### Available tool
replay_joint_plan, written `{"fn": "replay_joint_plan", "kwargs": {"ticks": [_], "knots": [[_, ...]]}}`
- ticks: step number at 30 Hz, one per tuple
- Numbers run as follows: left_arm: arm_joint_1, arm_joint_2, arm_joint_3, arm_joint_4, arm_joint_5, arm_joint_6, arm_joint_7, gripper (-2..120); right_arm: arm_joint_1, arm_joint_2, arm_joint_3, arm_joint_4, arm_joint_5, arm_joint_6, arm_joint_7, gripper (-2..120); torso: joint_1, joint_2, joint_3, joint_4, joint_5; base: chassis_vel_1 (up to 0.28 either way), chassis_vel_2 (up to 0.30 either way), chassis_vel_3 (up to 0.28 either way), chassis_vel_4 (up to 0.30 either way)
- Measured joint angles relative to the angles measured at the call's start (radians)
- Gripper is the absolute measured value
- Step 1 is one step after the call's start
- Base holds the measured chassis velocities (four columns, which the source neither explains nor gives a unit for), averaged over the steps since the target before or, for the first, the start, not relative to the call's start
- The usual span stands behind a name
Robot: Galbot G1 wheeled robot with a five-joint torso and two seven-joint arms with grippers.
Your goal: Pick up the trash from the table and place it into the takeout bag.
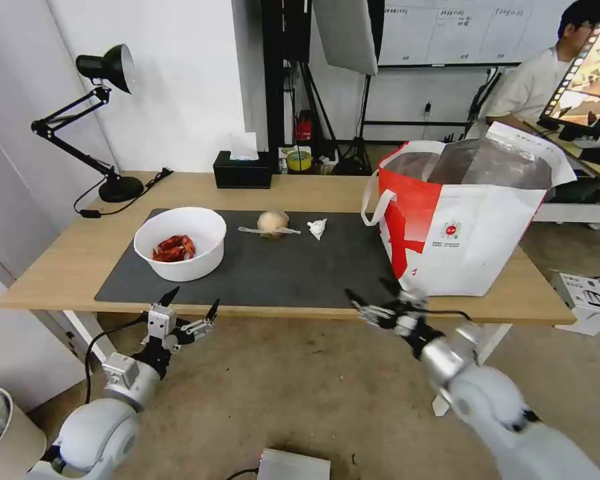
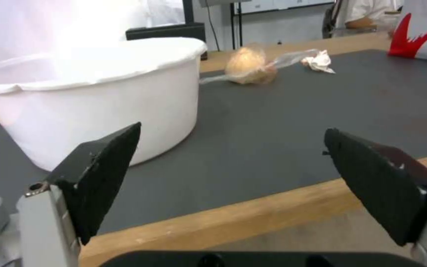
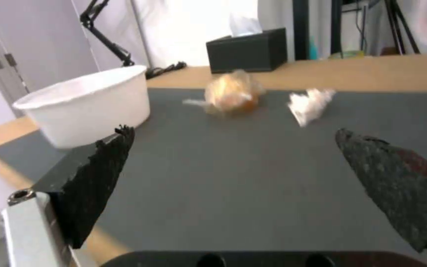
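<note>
Head view: both arms at the table (image 1: 300, 190) edge, pick-up not yet begun.
Left gripper (image 1: 190, 307) and right gripper (image 1: 373, 297) gape empty; bowl (image 1: 179, 241) just ahead of left, bag (image 1: 460, 220) beside right; next likely a reach forward.

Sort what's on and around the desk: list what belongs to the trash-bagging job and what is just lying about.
Job:
white bowl with red scraps
plastic-wrapped ball
crumpled white paper
takeout bag
table
left gripper and right gripper, both open, at the table's near edge

Lying about:
black tissue box
desk lamp
dark mat
</note>
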Motion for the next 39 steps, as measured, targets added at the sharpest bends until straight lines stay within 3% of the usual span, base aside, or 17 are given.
{"fn": "replay_joint_plan", "kwargs": {"ticks": [3, 5, 8, 17, 20, 32, 39], "knots": [[0.023, -0.015, -0.016, -0.014, 0.002, 0.000, -0.002, 100, 0.168, 0.024, -0.124, -0.066, 0.044, -0.055, 0.121, 100, 0.000, 0.000, 0.000, -0.0004, 0.0000, 0.000, 0.000, 0.000, 0.000], [0.023, -0.015, -0.016, -0.014, 0.002, 0.000, -0.002, 100, 0.168, 0.024, -0.124, -0.066, 0.044, -0.055, 0.121, 100, 0.000, 0.000, 0.000, -0.0004, 0.0000, 0.000, 0.000, 0.000, 0.000], [0.039, -0.019, -0.036, -0.019, 0.003, -0.001, -0.003, 100, 0.329, 0.068, -0.232, -0.142, 0.066, -0.150, 0.259, 100, 0.000, 0.000, 0.000, -0.0004, 0.0000, 0.000, 0.000, 0.000, 0.000], [0.041, -0.031, -0.036, -0.020, 0.004, -0.004, -0.003, 100, 0.524, 0.172, -0.338, -0.272, 0.077, -0.277, 0.454, 100, 0.000, 0.000, 0.000, -0.0004, 0.0003, 0.000, 0.000, 0.000, 0.000], [0.043, -0.034, -0.033, -0.019, 0.007, -0.005, -0.003, 100, 0.613, 0.252, -0.353, -0.395, 0.088, -0.343, 0.559, 100, 0.000, 0.000, 0.000, -0.0005, 0.0001, 0.000, 0.000, 0.000, 0.000], [0.043, -0.032, -0.029, -0.012, 0.009, -0.010, -0.003, 100, 0.765, 0.454, -0.343, -0.758, 0.037, -0.385, 0.606, 100, 0.000, 0.000, 0.000, -0.0004, 0.0001, 0.000, 0.000, 0.000, 0.000], [0.044, -0.015, -0.019, -0.006, 0.018, -0.022, -0.002, 100, 0.782, 0.509, -0.323, -0.845, -0.005, -0.390, 0.595, 100, 0.000, 0.000, 0.000, -0.0004, 0.0002, 0.000, 0.000, 0.000, 0.000]]}}
